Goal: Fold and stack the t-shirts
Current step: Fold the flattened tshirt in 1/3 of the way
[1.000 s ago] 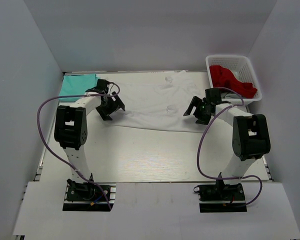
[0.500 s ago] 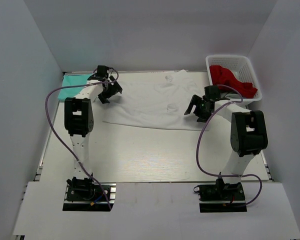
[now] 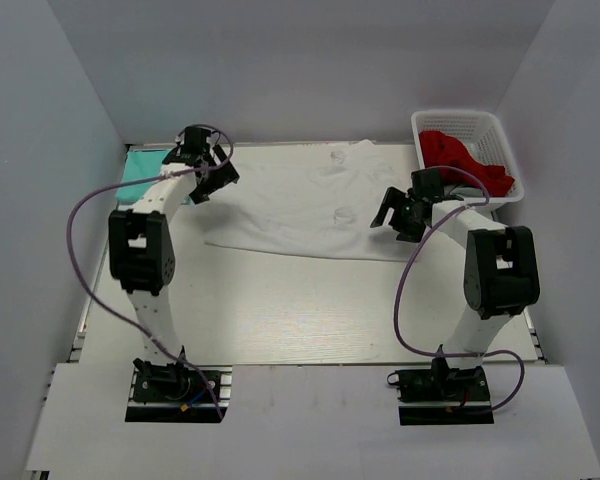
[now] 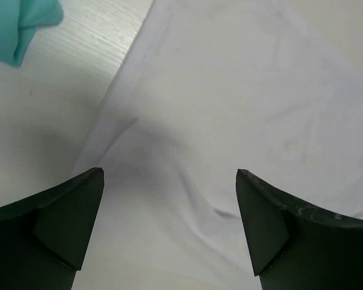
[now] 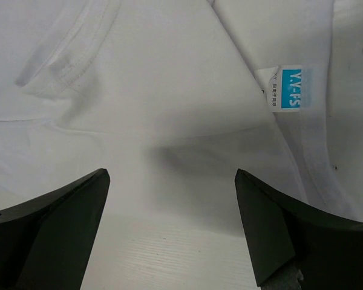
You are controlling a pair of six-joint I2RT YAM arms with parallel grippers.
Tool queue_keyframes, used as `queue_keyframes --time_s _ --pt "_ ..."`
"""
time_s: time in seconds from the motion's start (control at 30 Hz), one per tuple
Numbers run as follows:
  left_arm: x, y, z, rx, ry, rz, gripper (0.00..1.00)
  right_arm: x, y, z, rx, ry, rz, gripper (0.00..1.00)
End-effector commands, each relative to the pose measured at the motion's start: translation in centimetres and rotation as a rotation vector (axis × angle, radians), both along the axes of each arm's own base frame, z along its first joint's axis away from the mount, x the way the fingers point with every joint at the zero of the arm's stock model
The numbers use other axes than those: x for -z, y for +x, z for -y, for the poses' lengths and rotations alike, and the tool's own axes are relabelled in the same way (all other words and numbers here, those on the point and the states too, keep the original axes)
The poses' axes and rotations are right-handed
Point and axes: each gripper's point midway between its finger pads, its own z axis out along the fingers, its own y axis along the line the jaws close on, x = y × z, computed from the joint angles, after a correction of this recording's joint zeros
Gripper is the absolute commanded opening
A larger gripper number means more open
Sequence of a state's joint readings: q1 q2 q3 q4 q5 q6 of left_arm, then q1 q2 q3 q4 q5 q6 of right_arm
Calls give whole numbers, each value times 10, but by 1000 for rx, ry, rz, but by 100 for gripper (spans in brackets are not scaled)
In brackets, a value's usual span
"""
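Across the far half of the pale wood-grain worktop [image 3: 300, 310] lies the thin plain white t-shirt [image 3: 300, 200], spread nearly flat with soft wrinkles, its near edge running slightly crooked from left to right. At the far left corner sits the mint-teal cloth t-shirt [image 3: 140, 175], a compact flat patch just beside the white shirt's left edge; whether the two touch cannot be told from above. In the left wrist view a corner of the teal cloth shows at the upper left, apart from the white shirt, with bare worktop between them.

The left claw [image 3: 208, 182] hangs over the far left part of the white shirt, close to the teal one, with its dark fingers [image 4: 60, 223] spread wide and nothing between them; white cloth and a strip of worktop lie below. The right claw [image 3: 395, 218] hovers over the right side of the white shirt, also spread wide and holding nothing. Its camera looks down on a stitched seam band and a small white and blue sewn-in label [image 5: 288, 88], with the shirt's edge and bare worktop just below.

At the far right corner stands a white slotted plastic basket [image 3: 460, 114] holding crumpled red cloth [image 3: 465, 160], near the right arm.
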State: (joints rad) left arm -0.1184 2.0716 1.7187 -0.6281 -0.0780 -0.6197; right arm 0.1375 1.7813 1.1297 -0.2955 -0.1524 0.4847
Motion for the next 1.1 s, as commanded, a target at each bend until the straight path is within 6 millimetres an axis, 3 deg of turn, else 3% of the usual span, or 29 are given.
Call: queue_keyframes --time_s 0.0,0.03,0.07,0.1,0.17,0.23,0.27,0.3,0.37,0.53,0.57,0.6,0.63,0.67,0.7,0.73,0.77,0.8,0.83,0.87,0.9,0.93,1.03,1.07 --pt "-70 -21 5 43 6 183 100 -29 7 8 0 -35 106 90" --pt "-50 -39 10 64 -3 137 100 -27 6 9 0 -40 107 90" --pt "-58 -44 17 81 -47 166 100 -29 8 12 9 -51 122 90" --pt "-36 -59 24 100 -69 121 100 -28 9 13 11 -58 125 90" --pt "-25 -66 40 167 -120 130 100 -21 10 18 46 -76 108 90" --pt "10 -82 43 181 -135 21 100 -13 9 18 52 -71 85 90" --pt "10 -82 43 181 -136 20 100 -11 9 17 53 -66 77 90" --pt "26 -90 42 177 -132 -31 100 -3 4 18 55 -62 54 90" --pt "40 -97 39 169 -120 -65 100 1 1 14 51 -37 48 90" --pt "65 -113 36 164 -114 -136 100 34 -40 22 92 -60 -94 90" --pt "77 -127 34 161 -111 -181 100 33 -45 19 86 -39 -95 90" --pt "82 -138 32 159 -108 -211 100 50 -68 19 80 -39 -146 90" --pt "86 -146 24 131 -80 -227 100 41 -72 16 80 -10 -125 90" --pt "98 -167 17 119 -58 -272 100 41 -76 16 87 -7 -110 90" --pt "95 -178 11 94 -41 -278 100 59 -107 19 106 -14 -177 90" --pt "98 -190 8 75 -34 -299 100 41 -106 17 99 4 -109 90" --pt "110 -217 3 64 -30 -358 100 48 -121 19 102 3 -127 90" --pt "111 -229 0 49 -23 -376 100 53 -136 22 105 -7 -150 90" --pt "103 -234 -1 50 -26 -349 100 36 -135 21 98 -5 -80 90" --pt "110 -255 -1 46 -41 -381 100 42 -149 25 102 -17 -100 90" --pt "107 -261 2 44 -68 -379 100 34 -152 26 103 -11 -65 90" --pt "104 -269 1 44 -68 -381 100 42 -169 26 85 -13 -91 90" --pt "78 -282 -3 -2 -77 -332 100 14 -174 23 46 4 -7 90" --pt "60 -279 -4 -10 -85 -266 100 2 -173 19 36 24 31 90"
